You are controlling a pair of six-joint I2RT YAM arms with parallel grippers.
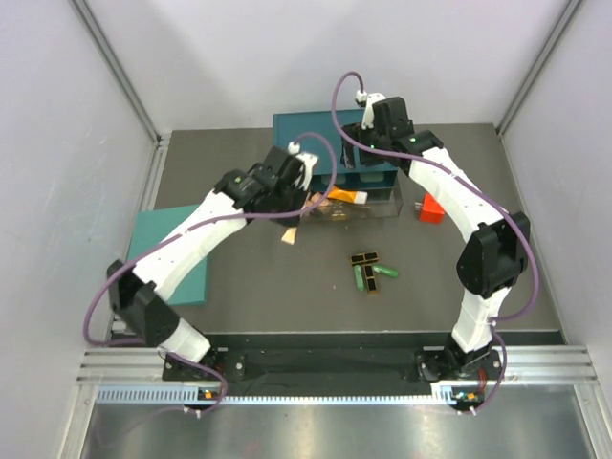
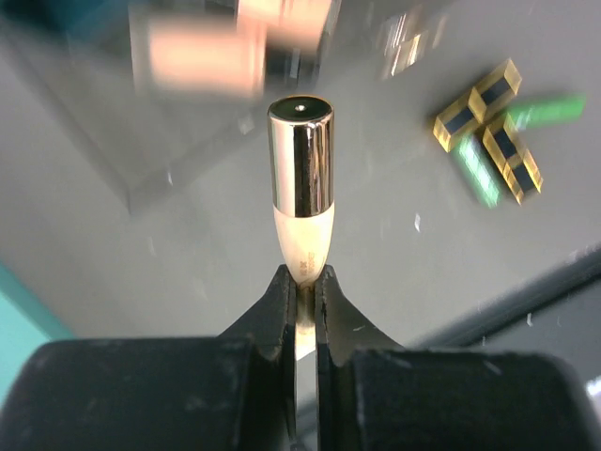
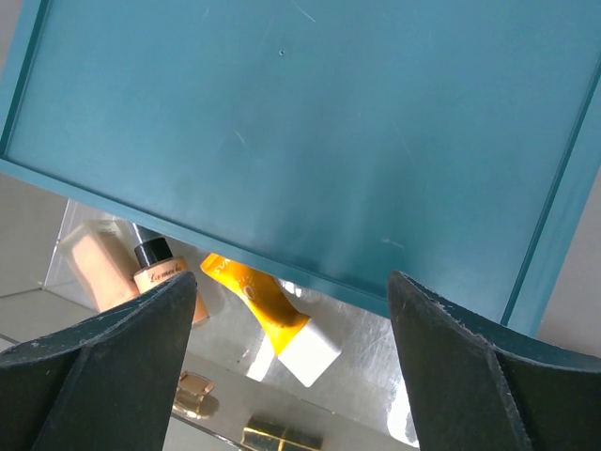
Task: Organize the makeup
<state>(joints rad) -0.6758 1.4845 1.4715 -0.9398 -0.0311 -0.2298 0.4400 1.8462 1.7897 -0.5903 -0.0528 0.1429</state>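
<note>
Two white robot arms arched over a grey table point(image 1: 287, 296) in the overhead view. The left gripper point(image 1: 292, 225) hung near the table's centre, clamped on a cream slim tube point(image 1: 288, 237) just off the near left corner of a clear tray point(image 1: 382, 206). An orange-white tube point(image 1: 349, 196) lay inside that tray. The right gripper point(image 1: 366, 151) hovered above the front edge of a teal box point(image 1: 306, 134) behind the tray; its jaws could not be read from this angle. Two green sticks point(image 1: 383, 272) and two black-and-gold flat cases point(image 1: 364, 258) lay clustered on the open table nearer the arm bases. A red cube point(image 1: 427, 207) sat to the right of the tray, and a flat teal panel point(image 1: 177, 253) lay by the left wall. In the left wrist view, the left gripper point(image 2: 305, 282) had its jaws nearly together, pinching the base of the cream slim tube point(image 2: 302, 178), whose shiny gold cap pointed toward the camera. The cases point(image 2: 479, 103) and green sticks point(image 2: 479, 171) showed blurred beyond it. In the right wrist view, the right gripper point(image 3: 293, 287) had its jaws spread wide and held nothing. The teal box point(image 3: 282, 122) filled the upper frame. Below its edge, in the clear tray point(image 3: 366, 376), lay a tan bottle point(image 3: 160, 271) with a black cap and the orange-white tube point(image 3: 268, 315).
</note>
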